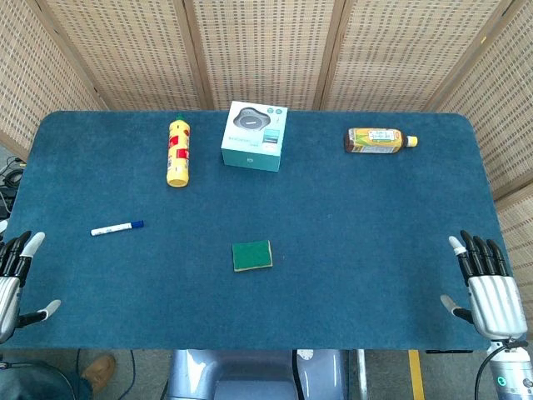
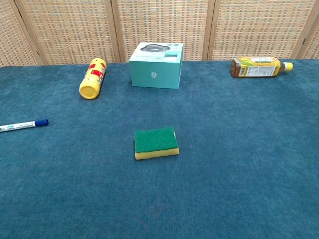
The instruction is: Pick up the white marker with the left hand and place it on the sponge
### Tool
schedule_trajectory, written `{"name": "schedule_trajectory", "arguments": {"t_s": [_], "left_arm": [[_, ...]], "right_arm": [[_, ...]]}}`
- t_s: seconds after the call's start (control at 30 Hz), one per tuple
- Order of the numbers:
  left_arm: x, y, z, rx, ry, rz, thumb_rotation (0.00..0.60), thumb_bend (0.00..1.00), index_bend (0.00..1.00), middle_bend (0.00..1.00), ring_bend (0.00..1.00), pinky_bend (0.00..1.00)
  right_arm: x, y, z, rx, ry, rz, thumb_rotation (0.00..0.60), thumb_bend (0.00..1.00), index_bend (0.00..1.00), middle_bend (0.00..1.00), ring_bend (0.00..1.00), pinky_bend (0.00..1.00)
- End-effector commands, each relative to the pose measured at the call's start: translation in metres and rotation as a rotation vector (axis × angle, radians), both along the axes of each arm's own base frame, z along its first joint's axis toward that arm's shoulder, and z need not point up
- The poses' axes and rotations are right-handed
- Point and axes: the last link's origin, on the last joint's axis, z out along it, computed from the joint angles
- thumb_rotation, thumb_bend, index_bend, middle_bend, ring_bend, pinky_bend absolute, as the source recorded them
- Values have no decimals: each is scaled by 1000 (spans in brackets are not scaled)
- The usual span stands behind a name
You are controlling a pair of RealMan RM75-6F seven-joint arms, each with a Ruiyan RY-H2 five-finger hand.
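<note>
Nothing is grasped yet: the left robot hand (image 1: 15,279) waits open, near the slim white blue-capped marker (image 1: 117,227); next it must reach there, then carry to the green-topped yellow sponge (image 1: 252,256).

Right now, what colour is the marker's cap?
Blue, on the white marker; clearest in the chest view.

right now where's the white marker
In the head view the white marker lies flat on the table's left side, left of the sponge, below the yellow bottle and ahead of the left hand.
</note>
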Motion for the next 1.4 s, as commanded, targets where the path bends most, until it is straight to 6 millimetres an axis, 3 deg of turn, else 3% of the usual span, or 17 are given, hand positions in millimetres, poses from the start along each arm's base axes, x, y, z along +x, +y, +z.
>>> {"name": "schedule_trajectory", "arguments": {"t_s": [0.03,0.3,0.43,0.7,0.87,1.13,1.4], "left_arm": [[0,0,0,-1,2,2,600,110,0,0,0,0],[-3,8,-5,-22,-6,7,600,110,0,0,0,0],[-4,33,-9,-28,-55,6,600,114,20,0,0,0],[-19,133,-34,-104,-13,71,600,244,358,0,0,0],[-36,172,-63,-175,10,81,600,357,445,0,0,0],[-54,198,-95,-231,0,106,600,403,460,0,0,0],[-70,205,-120,-259,3,158,600,391,444,0,0,0]], "right_arm": [[0,0,1,-1,-2,-2,600,0,31,0,0,0],[0,0,1,3,-8,-3,600,0,31,0,0,0],[0,-1,0,3,-9,-3,600,0,32,0,0,0],[-3,-4,-2,14,-7,-29,600,0,38,0,0,0],[-5,-6,-3,19,-4,-47,600,0,41,0,0,0],[-10,-8,-5,25,2,-71,600,0,42,0,0,0],[-11,-9,-7,33,9,-82,600,0,44,0,0,0]]}}
